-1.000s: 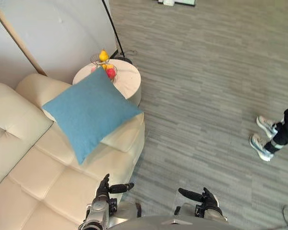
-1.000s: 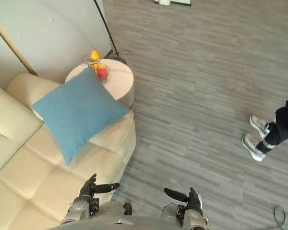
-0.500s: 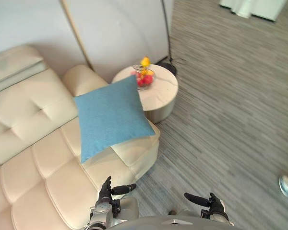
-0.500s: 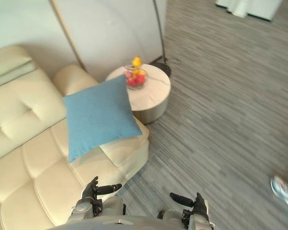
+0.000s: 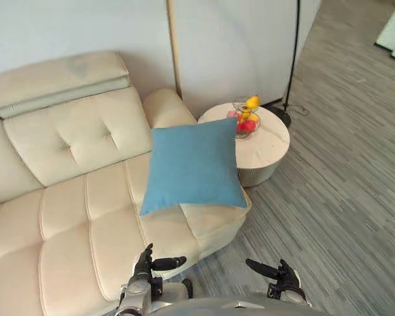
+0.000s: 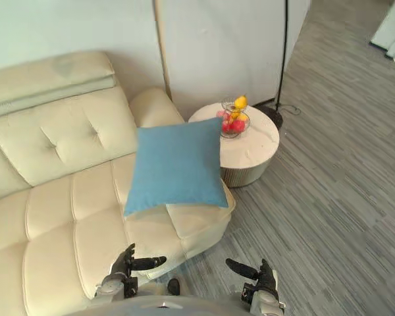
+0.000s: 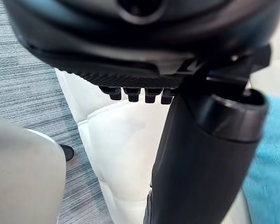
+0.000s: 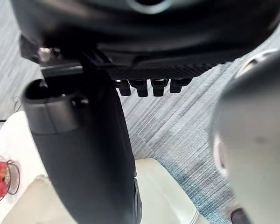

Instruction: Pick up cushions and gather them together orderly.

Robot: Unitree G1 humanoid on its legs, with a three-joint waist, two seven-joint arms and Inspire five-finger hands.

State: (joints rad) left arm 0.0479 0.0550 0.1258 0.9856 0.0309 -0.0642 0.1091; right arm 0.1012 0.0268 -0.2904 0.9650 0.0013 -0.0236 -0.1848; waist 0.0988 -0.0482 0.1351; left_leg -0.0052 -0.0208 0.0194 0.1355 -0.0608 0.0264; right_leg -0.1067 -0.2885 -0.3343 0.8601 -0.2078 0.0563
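floor [image 5: 342, 171]: grey striped carpet, takes up the whole right side of the room
wall [image 5: 237, 39]: plain pale wall behind everything
sofa [image 5: 72, 197]: big cream tufted one, backed against the wall and filling the left side; its end seat and rounded arm sit just beside the table
cushion [image 5: 194, 164]: blue and square, sitting on the sofa's end seat, propped up at a tilt against the arm, with its top corner toward the table; well apart from both hands
table [image 5: 270, 141]: low, round and white, on the carpet between the sofa arm and the lamp
lamp [image 5: 295, 52]: thin black pole with a dark round base on the floor, just behind the table
pole [image 5: 173, 46]: light wooden one, standing against the wall behind the sofa arm
bowl [image 5: 245, 122]: wire thing on the table's back edge, with red and yellow fruit in it
left hand [image 5: 148, 263]: low in the head views by the sofa's front edge, fingers straight, thumb stuck out sideways, holding nothing
right hand [image 5: 280, 273]: over the carpet, same deal, fingers relaxed and empty
left wrist view: past the fingertips you get the sofa's front corner, some carpet and a strip of blue cushion
right wrist view: carpet, the sofa corner, plus the table edge with the red fruit
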